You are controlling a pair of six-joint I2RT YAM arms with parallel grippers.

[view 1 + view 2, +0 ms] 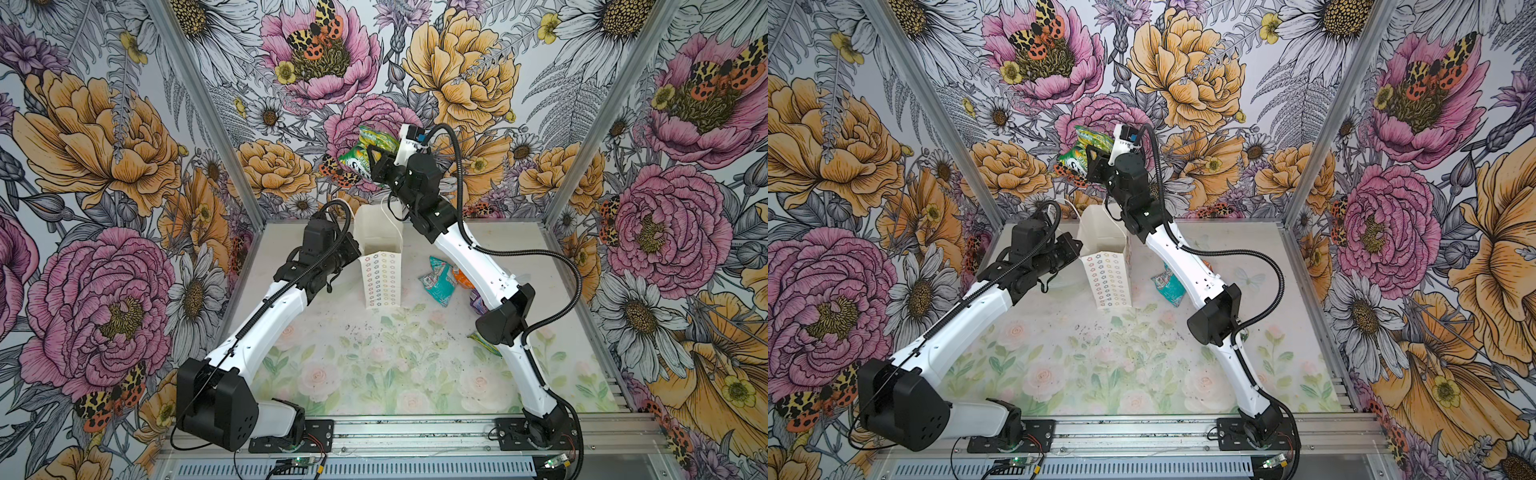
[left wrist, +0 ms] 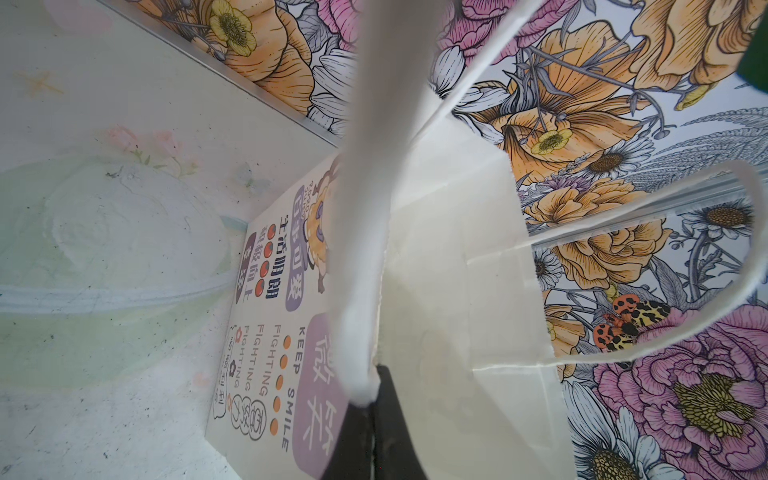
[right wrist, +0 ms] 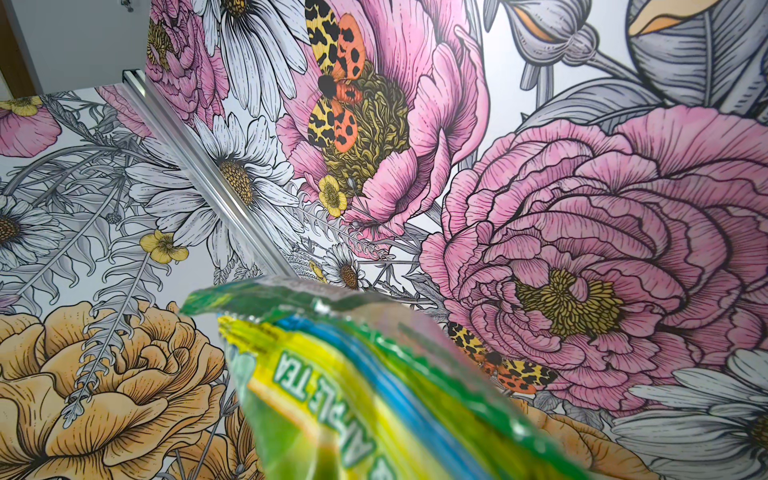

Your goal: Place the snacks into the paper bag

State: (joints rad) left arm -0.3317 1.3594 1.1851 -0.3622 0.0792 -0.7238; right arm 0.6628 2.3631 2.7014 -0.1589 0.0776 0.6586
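The yellow-green apple-tea packet (image 3: 353,386), seemingly with a green packet (image 1: 353,163) against it, is pinched in the right jaws. In both top views it hangs high at 12 o'clock from the paper bag (image 1: 380,278). The bag stands upright on the desk (image 1: 374,374), mouth open, and the left jaws are clamped on its left rim. The catch should come down centred over the mouth, clear of the strings, and be released only below the rim. A teal packet (image 1: 436,280), an orange packet (image 1: 460,277) and a purple packet (image 1: 478,301) lie at 3 o'clock of the bag.
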